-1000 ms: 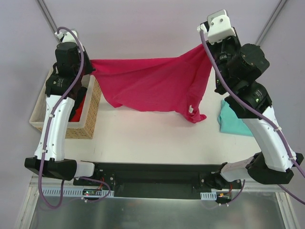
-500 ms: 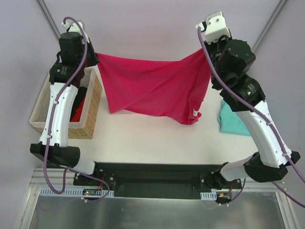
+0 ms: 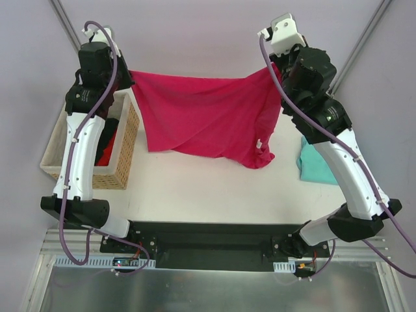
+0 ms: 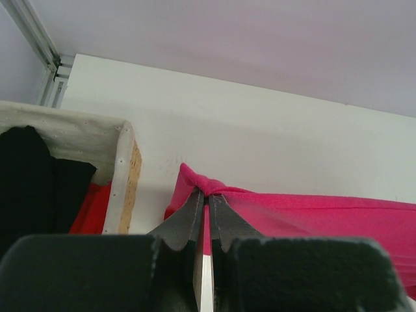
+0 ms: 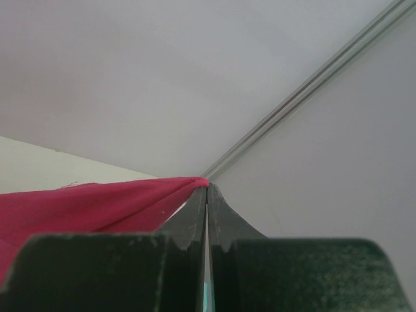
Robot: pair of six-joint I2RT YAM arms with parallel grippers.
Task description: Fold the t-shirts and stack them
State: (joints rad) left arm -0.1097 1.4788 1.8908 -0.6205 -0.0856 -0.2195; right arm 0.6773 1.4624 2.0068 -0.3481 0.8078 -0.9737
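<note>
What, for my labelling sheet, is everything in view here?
pink t-shirt: one, magenta, hanging stretched between both end effectors over the table
teal t-shirt: one, teal, lying on the table's right side, partly hidden by the right arm
basket: one, tan wicker with a pale lining, at the table's left side
black garment: one, black, inside the basket
red cloth: one, red, inside the basket
table: one, white
left end effector: one, dark, shut on a corner of the pink t-shirt
right end effector: one, dark, shut on the opposite corner
</note>
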